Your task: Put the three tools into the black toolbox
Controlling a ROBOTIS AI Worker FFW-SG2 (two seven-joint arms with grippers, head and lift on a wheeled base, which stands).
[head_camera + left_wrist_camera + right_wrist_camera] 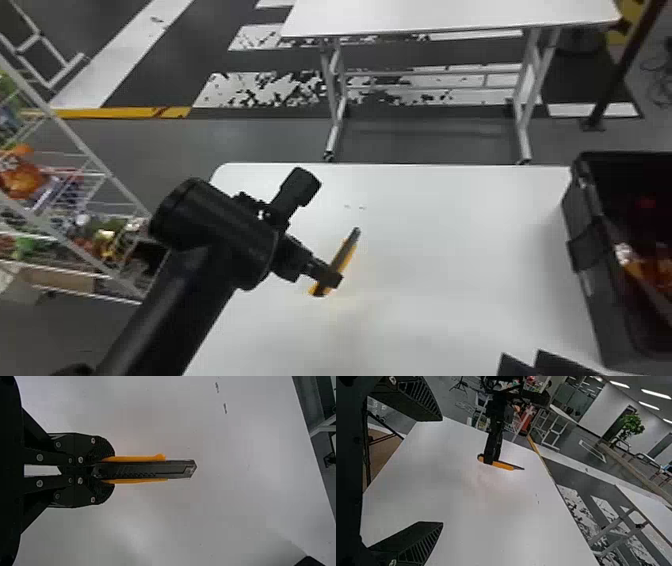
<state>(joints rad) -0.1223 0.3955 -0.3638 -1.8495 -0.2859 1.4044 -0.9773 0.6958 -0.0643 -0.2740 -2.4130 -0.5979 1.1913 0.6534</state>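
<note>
Head view. Left pincer point(331, 278) at 6 o'clock, just below the view's centre, its black fingers closed on a slim utility knife of orange and black plastic point(350, 248). Knife slants, free end towards 1 o'clock, over a smooth white work surface point(440, 240) with one rounded corner showing at 10 o'clock. Whether knife and surface touch, cannot tell. At 4 o'clock, a deep black plastic toolbox point(595, 295), open, straight-walled, catches on its side; red and orange things inside, too dim to name. Right pincer point(522, 362) between 4 and 5 o'clock, two pointed black tips beside the toolbox. White wire rack point(80, 142) at 9 o'clock, loaded with colourful goods. Second white table point(450, 15) at 12 o'clock, pale metal legs, on grey floor with flaking white paint.

Left wrist view. Left pincer point(112, 470) drawn in tight around the knife's handle, silver screw heads on matt black plates, finely ridged finger edges. Knife: dark flat channel with small notches, orange strip along both long sides, slanted tip. Two small dark scuffs point(225, 408) mark the white beyond it.

Right wrist view. Right pincer point(441, 471) wide apart, empty; wedge-shaped fingers with ribbed pads point(421, 396). Knife farther off, orange side showing, in the left arm's grasp.
</note>
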